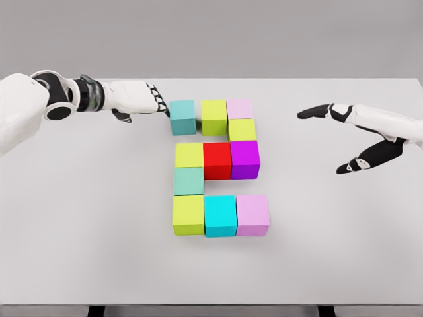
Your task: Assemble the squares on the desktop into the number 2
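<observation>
Just beside the left hand (142, 99) sits the teal cube (183, 117).

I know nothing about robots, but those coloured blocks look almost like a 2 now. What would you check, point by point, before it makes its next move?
1. Top row closed up: not ok. The teal block sits slightly apart from the lime block.
2. Left hand placed to push: ok, its fingertips are at the teal block's left side.
3. Right hand out of the way: ok, open and hovering far right of the blocks.
4. Middle row: ok, the red block sits tight between its neighbours.
5. Bottom row: ok, the cyan block has a block on each side.
6. Table room around the shape: ok.
</observation>
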Motion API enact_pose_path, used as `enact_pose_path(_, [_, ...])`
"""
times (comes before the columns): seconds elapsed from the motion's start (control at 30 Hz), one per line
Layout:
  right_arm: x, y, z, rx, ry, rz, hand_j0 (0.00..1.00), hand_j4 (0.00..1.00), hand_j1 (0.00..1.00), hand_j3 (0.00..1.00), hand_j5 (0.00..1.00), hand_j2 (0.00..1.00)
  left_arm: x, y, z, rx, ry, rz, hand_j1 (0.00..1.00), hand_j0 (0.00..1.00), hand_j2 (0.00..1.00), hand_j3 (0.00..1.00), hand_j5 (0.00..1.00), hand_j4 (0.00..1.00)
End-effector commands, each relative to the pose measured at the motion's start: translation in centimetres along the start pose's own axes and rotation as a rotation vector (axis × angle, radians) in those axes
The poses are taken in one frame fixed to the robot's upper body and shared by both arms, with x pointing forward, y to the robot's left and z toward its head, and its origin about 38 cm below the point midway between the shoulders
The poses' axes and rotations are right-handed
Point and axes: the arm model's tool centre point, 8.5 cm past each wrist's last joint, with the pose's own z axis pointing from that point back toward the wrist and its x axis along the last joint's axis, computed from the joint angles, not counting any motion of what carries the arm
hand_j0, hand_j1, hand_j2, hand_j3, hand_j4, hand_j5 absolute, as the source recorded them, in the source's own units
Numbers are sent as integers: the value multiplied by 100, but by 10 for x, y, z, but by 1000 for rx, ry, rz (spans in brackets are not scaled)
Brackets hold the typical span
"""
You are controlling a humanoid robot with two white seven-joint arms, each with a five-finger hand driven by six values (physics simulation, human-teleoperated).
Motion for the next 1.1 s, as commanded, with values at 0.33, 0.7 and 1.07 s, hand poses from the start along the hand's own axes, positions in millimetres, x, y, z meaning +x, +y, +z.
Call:
enact_pose_path(0.33, [1, 1, -3, -9, -12, -9, 100, 100, 100, 100, 100, 100, 2, 4, -3, 10, -5, 2, 88, 88, 88, 88, 88, 88])
enact_pose_path(0.7, [1, 2, -5, -11, -19, -12, 100, 100, 100, 100, 100, 100, 5, 7, -7, 16, -14, 0, 88, 88, 88, 88, 88, 88])
enact_pose_path(1.07, [1, 3, -5, -10, -19, -14, 100, 100, 100, 100, 100, 100, -2, 2, -1, 10, 8, 13, 89, 89, 89, 89, 89, 89])
